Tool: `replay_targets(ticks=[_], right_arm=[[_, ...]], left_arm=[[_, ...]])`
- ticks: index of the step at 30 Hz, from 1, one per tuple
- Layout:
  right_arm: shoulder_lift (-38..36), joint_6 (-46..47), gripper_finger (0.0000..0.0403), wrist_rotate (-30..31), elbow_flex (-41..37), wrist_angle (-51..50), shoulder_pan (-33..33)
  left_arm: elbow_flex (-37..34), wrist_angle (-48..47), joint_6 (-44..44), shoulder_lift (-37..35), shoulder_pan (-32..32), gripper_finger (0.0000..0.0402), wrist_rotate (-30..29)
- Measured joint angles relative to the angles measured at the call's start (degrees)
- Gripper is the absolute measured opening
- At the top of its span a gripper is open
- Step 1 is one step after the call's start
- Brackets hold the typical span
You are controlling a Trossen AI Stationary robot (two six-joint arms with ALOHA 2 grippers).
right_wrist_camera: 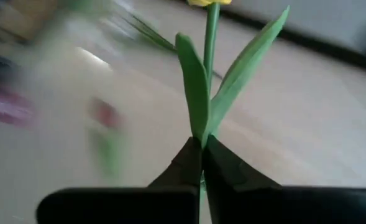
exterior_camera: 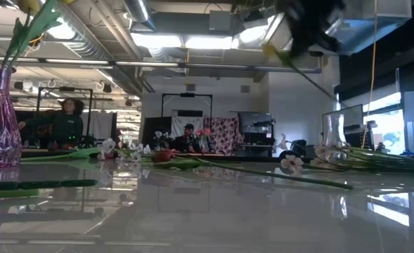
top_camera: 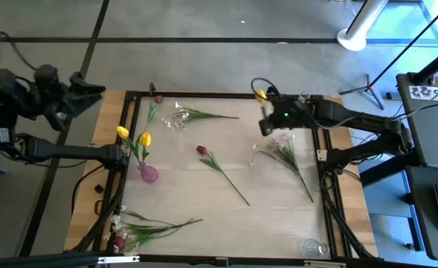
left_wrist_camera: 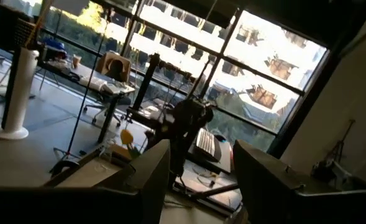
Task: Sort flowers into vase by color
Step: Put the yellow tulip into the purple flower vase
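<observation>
Gripping a yellow tulip [right_wrist_camera: 209, 68] high on its stem, the right gripper [right_wrist_camera: 201, 149] stands pinched shut above the table's far right, keeping the bloom clear for transfer to the purple vase [top_camera: 149, 174]. The left gripper [left_wrist_camera: 198, 171] waits open well away from that vase.

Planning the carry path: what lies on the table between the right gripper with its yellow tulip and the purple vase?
In the high view, a dark red tulip lies between the right gripper and the purple vase.

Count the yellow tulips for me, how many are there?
3: two yellow tulips standing in the pink vase, one yellow tulip held by the right gripper. More may be hidden.
</observation>
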Motion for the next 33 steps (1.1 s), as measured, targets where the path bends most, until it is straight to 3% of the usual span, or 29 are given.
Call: replay_targets(ticks=[8, 13, 19, 26, 33], right_arm=[[2.09, -10.49, 0.0003, -0.32, 1.54, 41.51, 7.06], [5.2, -15.78, 0.0002, -3.08, 1.59, 57.1, 9.74], [11.1, -21.61, 0.0001, -5.19, 7.99, 57.87, 12.18], [18.74, -26.32, 0.0001, -11.7, 16.93, 53.1, 12.41], [22.12, -29.02, 0.0001, -12.72, 19.03, 50.58, 12.28]], left_arm=[[-4.92, 4.66, 4.3, 6.26, 0.0, 0.0218, -0.04], [-5.73, 7.96, 5.8, 11.39, -0.02, 0.0221, -0.71], [-5.74, 11.36, 7.17, 16.11, -0.02, 0.0218, 1.12], [-5.74, 15.68, 7.25, 19.67, -0.04, 0.0217, 5.28], [-5.74, 17.33, 9.03, 22.37, -0.31, 0.0217, 9.49]])
